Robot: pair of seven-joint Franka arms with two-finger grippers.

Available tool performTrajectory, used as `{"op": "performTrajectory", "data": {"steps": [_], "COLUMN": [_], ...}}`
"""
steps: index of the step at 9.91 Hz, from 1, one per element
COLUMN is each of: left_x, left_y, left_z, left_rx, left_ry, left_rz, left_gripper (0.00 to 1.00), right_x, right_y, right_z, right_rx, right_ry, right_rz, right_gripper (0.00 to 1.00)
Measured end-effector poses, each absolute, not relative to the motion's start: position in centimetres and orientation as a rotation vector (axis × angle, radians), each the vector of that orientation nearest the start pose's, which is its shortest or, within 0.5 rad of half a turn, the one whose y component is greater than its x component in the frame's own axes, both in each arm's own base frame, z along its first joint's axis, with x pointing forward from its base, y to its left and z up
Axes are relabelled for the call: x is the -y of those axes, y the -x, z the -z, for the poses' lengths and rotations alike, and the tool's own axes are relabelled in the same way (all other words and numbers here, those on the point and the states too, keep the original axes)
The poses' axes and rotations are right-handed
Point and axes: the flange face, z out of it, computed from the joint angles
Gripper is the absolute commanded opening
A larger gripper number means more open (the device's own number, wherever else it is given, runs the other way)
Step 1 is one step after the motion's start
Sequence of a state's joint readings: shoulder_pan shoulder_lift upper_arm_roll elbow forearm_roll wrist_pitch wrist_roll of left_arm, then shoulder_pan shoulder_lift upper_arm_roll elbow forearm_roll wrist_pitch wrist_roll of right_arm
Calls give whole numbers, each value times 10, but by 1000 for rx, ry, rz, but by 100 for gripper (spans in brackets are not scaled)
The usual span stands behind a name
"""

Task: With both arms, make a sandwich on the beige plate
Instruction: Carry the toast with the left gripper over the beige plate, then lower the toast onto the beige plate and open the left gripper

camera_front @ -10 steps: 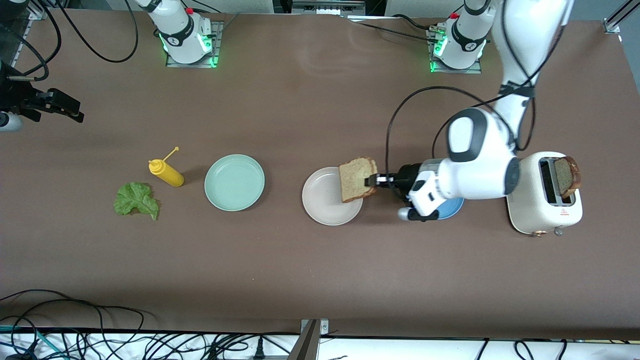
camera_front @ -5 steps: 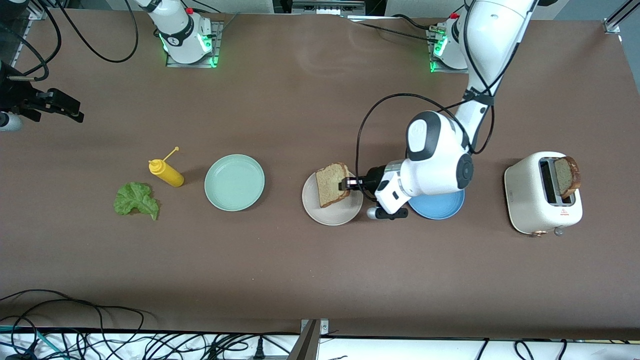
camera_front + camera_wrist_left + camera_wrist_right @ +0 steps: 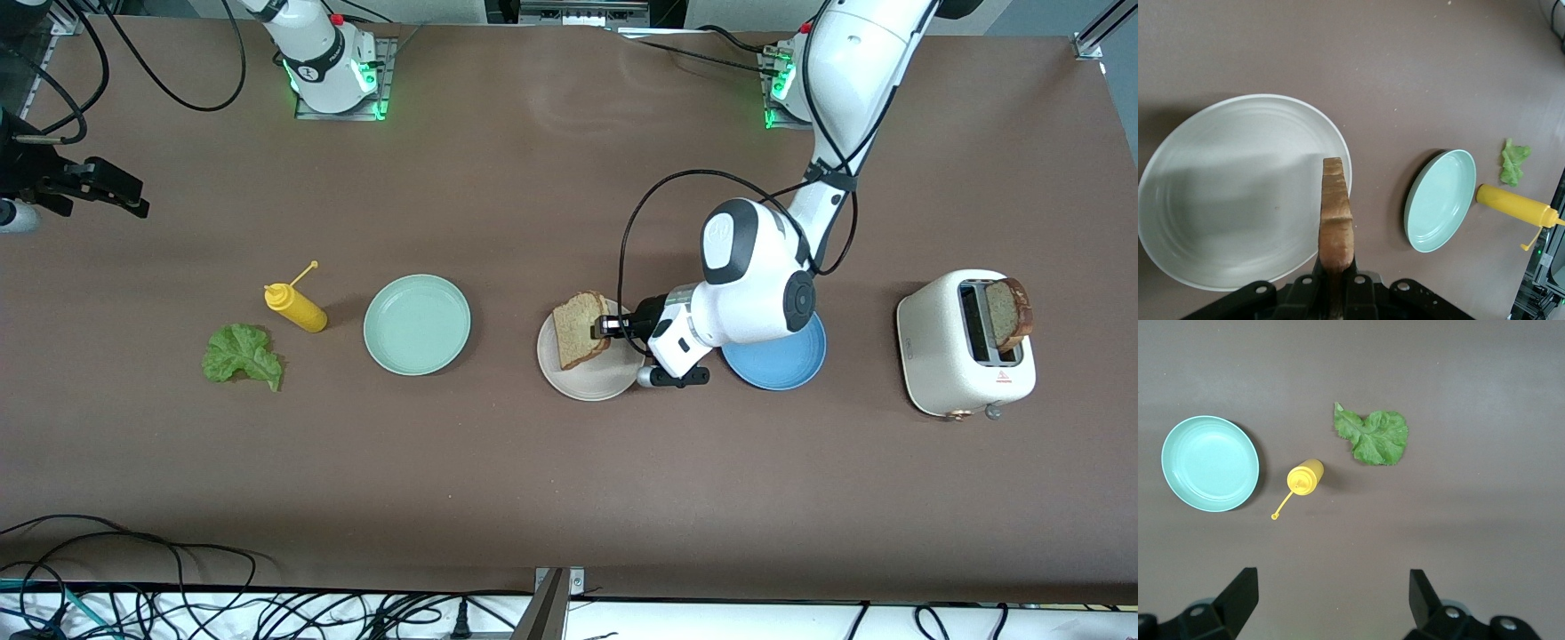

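One bread slice pinched edge-up in left gripper over beige plate; right gripper spread.

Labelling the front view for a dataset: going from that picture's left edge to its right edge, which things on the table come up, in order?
lettuce leaf → mustard bottle → mint-green plate → beige plate → blue plate → toaster

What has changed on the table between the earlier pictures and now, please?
The left gripper, shut on a bread slice, carried it toward the right arm's end until it hung over the beige plate, uncovering the blue plate. Nothing was let go. The right gripper, lettuce, toaster and second slice stayed put.
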State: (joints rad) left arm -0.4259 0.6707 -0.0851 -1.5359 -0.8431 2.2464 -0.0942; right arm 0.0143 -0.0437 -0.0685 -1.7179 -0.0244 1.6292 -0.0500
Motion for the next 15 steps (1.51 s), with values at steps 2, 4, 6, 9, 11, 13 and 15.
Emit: {"op": "performTrajectory", "data": {"steps": [2, 4, 6, 9, 11, 13, 15], "left_x": [364, 370, 372, 368, 368, 367, 362], "left_y": [-619, -617, -616, -618, -618, -619, -621], "left_z": [-266, -262, -256, -252, -252, -252, -251], "left_rx": [-180, -178, -181, -188, -181, -180, -165], "left_ry": [-2444, -2450, -2455, -2461, -2467, -2470, -2494], "left_rz": [213, 205, 202, 197, 193, 191, 178], "left_gripper": [0, 0, 3, 96, 100, 100, 100], "right_x": [33, 33, 33, 33, 33, 33, 33], "right_y": [-541, -541, -541, -541, -541, -541, -541], "right_z": [-584, -584, -584, -584, -584, -584, -584], "right_rx": [-4, -4, -4, -4, -4, -4, -4], "right_ry": [3160, 3160, 3160, 3160, 3160, 3160, 3160], "right_rz": [-73, -74, -74, -74, -74, -74, -74], "right_gripper": [100, 100, 100, 100, 100, 100, 100]}}
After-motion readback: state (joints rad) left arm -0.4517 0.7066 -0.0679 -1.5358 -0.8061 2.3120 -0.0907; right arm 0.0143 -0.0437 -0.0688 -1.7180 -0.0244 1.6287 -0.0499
